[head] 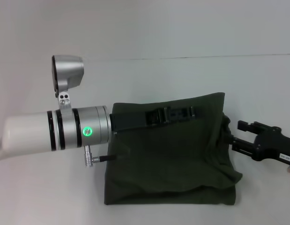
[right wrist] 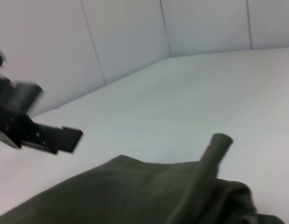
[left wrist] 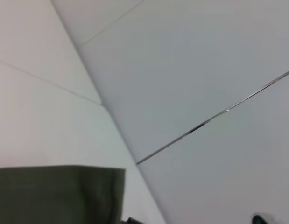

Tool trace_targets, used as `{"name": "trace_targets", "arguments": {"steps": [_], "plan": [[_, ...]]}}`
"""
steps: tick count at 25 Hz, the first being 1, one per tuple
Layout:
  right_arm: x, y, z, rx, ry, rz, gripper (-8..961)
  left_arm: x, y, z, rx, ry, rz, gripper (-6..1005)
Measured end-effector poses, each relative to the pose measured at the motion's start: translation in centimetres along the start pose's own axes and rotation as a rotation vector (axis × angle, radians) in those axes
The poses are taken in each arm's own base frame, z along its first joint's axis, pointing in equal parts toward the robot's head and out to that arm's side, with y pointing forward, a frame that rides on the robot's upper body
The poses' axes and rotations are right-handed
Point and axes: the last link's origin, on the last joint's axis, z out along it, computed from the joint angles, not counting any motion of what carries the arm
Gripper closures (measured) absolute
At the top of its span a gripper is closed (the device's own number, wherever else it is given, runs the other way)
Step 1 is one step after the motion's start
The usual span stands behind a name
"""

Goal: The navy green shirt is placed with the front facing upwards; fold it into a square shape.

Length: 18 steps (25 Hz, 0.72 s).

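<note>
The navy green shirt lies folded into a rough square on the white table, plain side up, with no lettering showing. Its right edge is bunched and rumpled. My left gripper reaches in from the left and hovers over the shirt's far part; in the right wrist view the left gripper hangs above the cloth with its fingers apart and nothing in them. My right gripper stands open just off the shirt's right edge, holding nothing. A corner of the shirt shows in the left wrist view. A ridge of the shirt sticks up in the right wrist view.
A white table surrounds the shirt on all sides, with pale wall panels behind it. My left arm's silver and white body crosses the left part of the table.
</note>
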Motion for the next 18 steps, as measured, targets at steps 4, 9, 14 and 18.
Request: {"name": "trace_targets", "arguments": {"steps": [4,9,14,18], "plan": [[-0.1,-0.7,-1.3,0.032,-0.005,-0.003,248,0.3,0.3,-0.2,-0.023,0.016,0.001,309],[-1.1,-1.0,-3.3,0.037,-0.075,-0.012,248,0.4,0.1,-1.0,-0.023,0.036,0.027,156],[-2.8,0.2,-2.1,-0.077,-0.092,-0.063,248,0.4,0.2,-1.3,-0.03,0.04,0.112,48],[-4.2,1.6,1.4,-0.187,-0.065,-0.104,248,0.7,0.0,-2.0,-0.022,0.071,0.14,40]]}}
